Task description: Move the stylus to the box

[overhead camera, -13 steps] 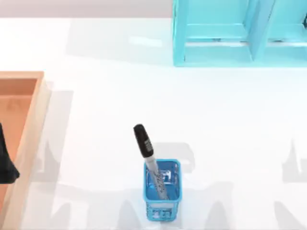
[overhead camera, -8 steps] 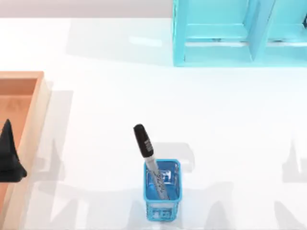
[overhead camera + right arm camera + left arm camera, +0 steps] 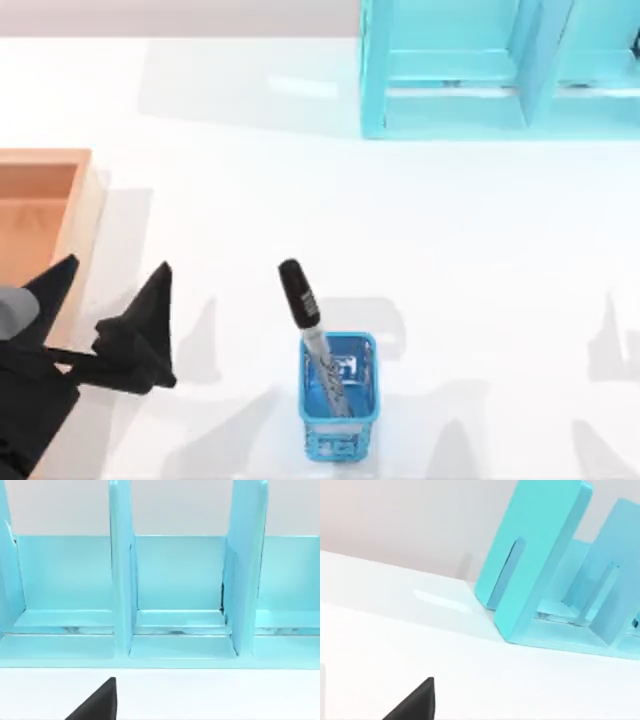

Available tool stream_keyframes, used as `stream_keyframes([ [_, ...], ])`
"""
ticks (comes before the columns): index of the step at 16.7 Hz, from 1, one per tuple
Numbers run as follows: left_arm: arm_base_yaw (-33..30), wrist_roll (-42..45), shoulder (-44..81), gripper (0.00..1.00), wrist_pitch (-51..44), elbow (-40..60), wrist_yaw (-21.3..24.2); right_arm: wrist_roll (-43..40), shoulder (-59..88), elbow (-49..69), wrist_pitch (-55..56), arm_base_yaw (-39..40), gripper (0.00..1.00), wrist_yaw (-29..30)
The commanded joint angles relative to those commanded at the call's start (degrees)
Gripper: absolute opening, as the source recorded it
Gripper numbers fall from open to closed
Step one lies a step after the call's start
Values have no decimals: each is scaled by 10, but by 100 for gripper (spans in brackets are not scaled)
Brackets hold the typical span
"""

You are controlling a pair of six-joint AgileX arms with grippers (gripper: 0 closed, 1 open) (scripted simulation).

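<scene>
In the top view the left claw [image 3: 112, 292] hangs over the counter [image 3: 450, 230] at its left side, just beside the box [image 3: 78, 215]. Its two dark fingers [image 3: 150, 310] stand spread apart with nothing between them. One finger overlaps the box's right rim, and the arm behind it runs off the lower left edge.

The box is cut off by the left edge, so only its tan rim and a strip of orange-brown floor can be seen.

The stylus [image 3: 300, 300] stands tilted in a blue mesh cup [image 3: 340, 400] near the middle front of the counter, well apart from the box. Its black cap leans up and to the left above the cup's rim, and its grey shaft is partly veiled by the mesh.

A cyan shelf unit [image 3: 500, 70] sits at the back right, cut off by the top and right edges.

The right wrist view faces the shelf unit [image 3: 175, 595] with one dark fingertip [image 3: 97, 702] at the edge; whether the right claw is open or closed cannot be told.
</scene>
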Motion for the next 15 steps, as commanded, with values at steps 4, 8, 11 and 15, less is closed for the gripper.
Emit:
stream_keyframes([
  [4, -134, -73, 247, 100, 259, -21, -33, 0, 0, 0, 0, 0, 100, 0],
  [8, -230, -119, 455, 100, 443, -39, -55, 0, 0, 0, 0, 0, 100, 0],
  [11, -268, -136, 551, 100, 517, -46, -64, 0, 0, 0, 0, 0, 100, 0],
  [15, -289, -142, 595, 100, 549, -48, -67, 0, 0, 0, 0, 0, 100, 0],
])
